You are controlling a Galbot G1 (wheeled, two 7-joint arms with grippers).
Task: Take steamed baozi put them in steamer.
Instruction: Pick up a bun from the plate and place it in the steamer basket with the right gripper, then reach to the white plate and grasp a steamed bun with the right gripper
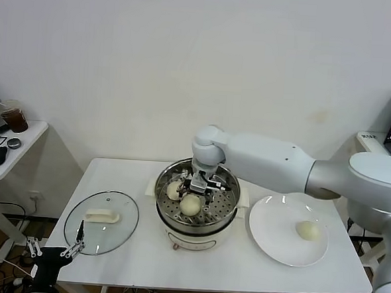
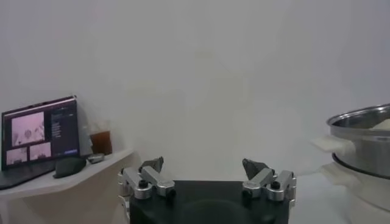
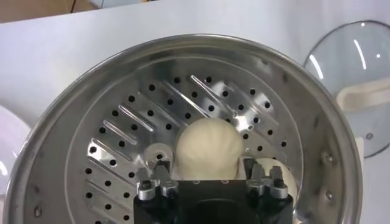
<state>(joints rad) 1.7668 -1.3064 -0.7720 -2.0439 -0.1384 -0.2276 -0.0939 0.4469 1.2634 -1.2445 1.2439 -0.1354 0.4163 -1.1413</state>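
Note:
The steamer [image 1: 226, 215] stands mid-table with two steamed baozi on its perforated tray, one at the front [image 1: 190, 204] and one behind to the left [image 1: 174, 190]. My right gripper [image 1: 198, 184] hangs inside the pot, open, its fingers on either side of the front baozi [image 3: 208, 148], which rests on the tray [image 3: 122, 122]. A second bun [image 3: 284, 177] peeks out beside the gripper body. One more baozi [image 1: 307, 230] lies on the white plate [image 1: 273, 241]. My left gripper [image 1: 55, 246] is parked low off the table's left front corner, open and empty [image 2: 204, 164].
The glass lid [image 1: 113, 240] with its white handle [image 1: 103, 215] lies flat left of the steamer. A side table [image 1: 9, 150] with a cup and a mouse stands at far left. The left wrist view shows the steamer's side [image 2: 365, 128].

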